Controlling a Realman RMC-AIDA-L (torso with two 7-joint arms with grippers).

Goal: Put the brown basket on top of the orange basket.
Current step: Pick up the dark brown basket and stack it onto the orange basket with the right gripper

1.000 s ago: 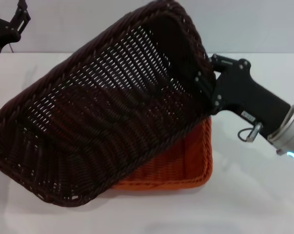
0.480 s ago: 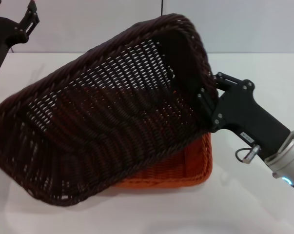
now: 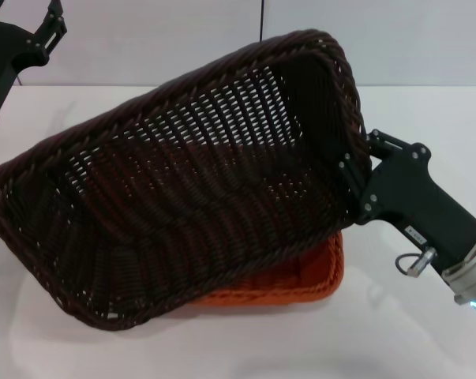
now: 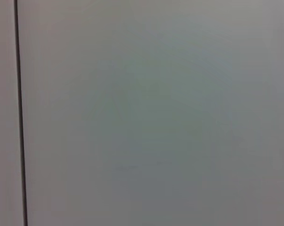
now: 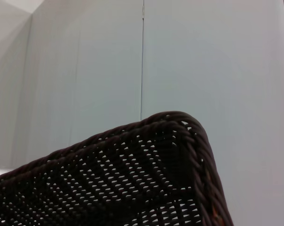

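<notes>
Head view shows the brown basket [image 3: 182, 197] tilted steeply, its near-left corner low over the white table [image 3: 427, 339], its far-right end raised. Since a second ago it has shifted right and settled lower over the orange basket [image 3: 301, 280], so placement looks close. The right gripper [image 3: 356, 185] clamps the brown basket's right rim. The left gripper [image 3: 52, 24] hangs parked far left; it is wide open.
</notes>
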